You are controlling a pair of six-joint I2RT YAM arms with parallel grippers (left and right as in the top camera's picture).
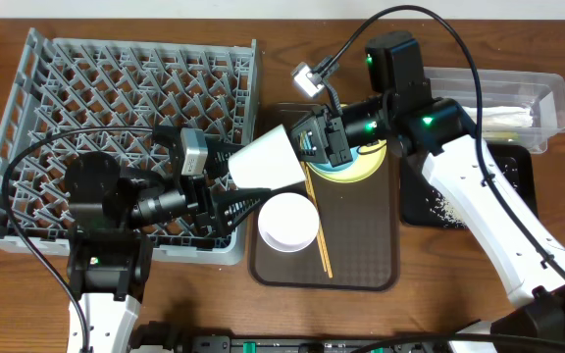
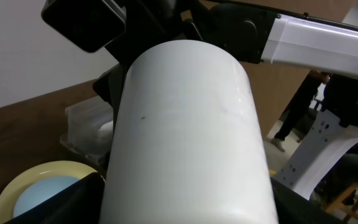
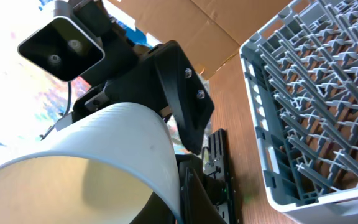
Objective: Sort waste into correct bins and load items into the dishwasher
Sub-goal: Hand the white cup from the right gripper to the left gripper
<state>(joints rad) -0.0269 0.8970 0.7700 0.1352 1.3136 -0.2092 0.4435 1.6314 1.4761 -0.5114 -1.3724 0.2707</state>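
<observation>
A small white cup (image 1: 266,157) hangs on its side over the gap between the dishwasher rack (image 1: 126,98) and the brown tray, held by my right gripper only. My left gripper (image 1: 246,176) has its fingers (image 2: 67,202) open on both sides of the cup's body (image 2: 185,137). My right gripper (image 1: 307,145) is shut on the cup's rim (image 3: 92,162), one finger inside the wall. The yellow plate (image 1: 373,162) with the light blue bowl (image 2: 42,190), the white bowl (image 1: 287,221) and two chopsticks (image 1: 317,221) lie on the tray.
The brown serving tray (image 1: 361,255) sits right of the rack (image 3: 316,93). A clear tub (image 1: 547,98) at far right holds a crumpled napkin (image 1: 503,118). In front of it a black tray (image 1: 518,186) has rice scraps (image 1: 449,206).
</observation>
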